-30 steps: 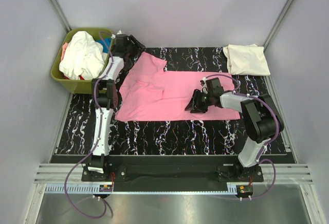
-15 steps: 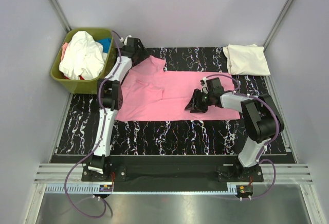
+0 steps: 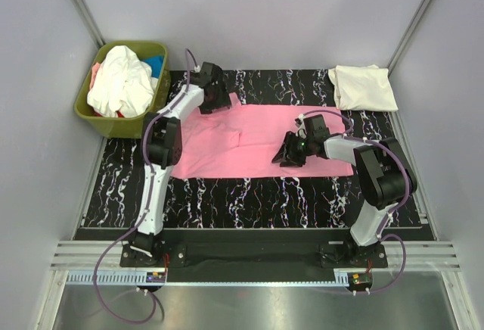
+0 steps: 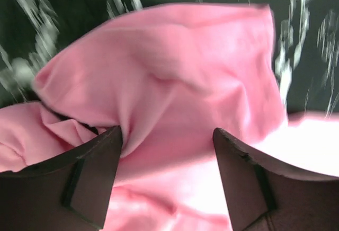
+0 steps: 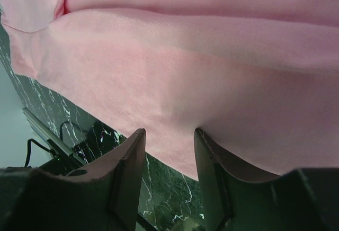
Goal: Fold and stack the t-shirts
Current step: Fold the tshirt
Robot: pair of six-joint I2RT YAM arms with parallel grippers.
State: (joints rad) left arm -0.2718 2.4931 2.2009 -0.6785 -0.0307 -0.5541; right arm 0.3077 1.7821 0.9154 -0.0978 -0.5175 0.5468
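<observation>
A bright pink t-shirt (image 3: 249, 129) lies spread on the black marble mat (image 3: 227, 190), its far left sleeve sticking out onto the mat. My left gripper (image 3: 218, 105) hangs over that sleeve with its jaws open. In the left wrist view the pink cloth (image 4: 175, 56) bunches below, and a fold touches the left fingertip (image 4: 108, 146). My right gripper (image 3: 286, 154) rests open on the shirt's near middle, its fingertips (image 5: 135, 146) pressed at the near hem of the pink cloth (image 5: 185, 45). A folded cream t-shirt (image 3: 364, 88) lies at the far right corner.
An olive-green bin (image 3: 94, 114) at the far left holds a crumpled white shirt (image 3: 119, 80) and a bit of blue cloth (image 3: 155, 63). Grey walls close in on three sides. A metal rail (image 3: 249, 254) runs along the near edge.
My left gripper swung right from beside the bin to over the shirt's far corner. The sleeve still sticks out, and the jaws opened wider. The right arm stayed put.
</observation>
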